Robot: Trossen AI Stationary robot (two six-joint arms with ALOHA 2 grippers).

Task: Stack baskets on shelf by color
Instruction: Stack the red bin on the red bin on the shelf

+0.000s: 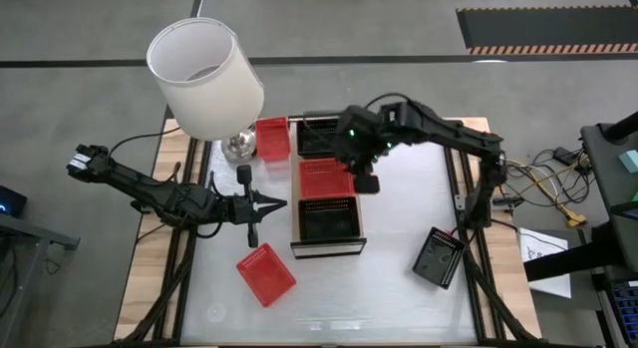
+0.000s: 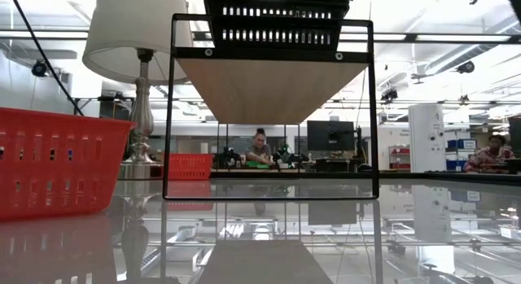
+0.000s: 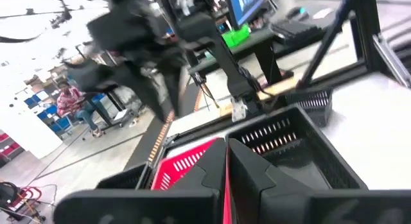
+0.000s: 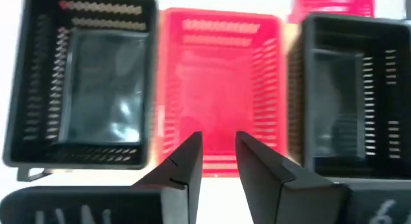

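- Seen from above, white tabletop (image 1: 399,218) with the shelf (image 1: 326,250) in the middle: three baskets in a row on it, a black basket at the far end (image 1: 317,137), a red basket in the middle (image 1: 326,178), a black basket at the near end (image 1: 329,221). No stacking by color yet, as far as visible.
- Still off the shelf: a red basket by the lamp (image 1: 271,139), a red basket near the front edge (image 1: 266,274), a black basket on the right side (image 1: 438,256). Most of the task judged as left.
- Right gripper (image 1: 365,180) hanging over the right rim of the middle red one; left gripper (image 1: 281,202) waiting just left of the shelf.
- From table height: near black basket (image 2: 275,22) on top of the shelf board (image 2: 269,89), front red basket (image 2: 57,158) large at the left. Lamp (image 2: 138,32) behind.
- Left wrist view: blurred; left fingers (image 3: 250,172) pressed together, holding nothing.
- Right wrist view: right fingers (image 4: 189,160) a little apart with nothing between them, above the middle red basket (image 4: 221,70). All three baskets probably empty inside.
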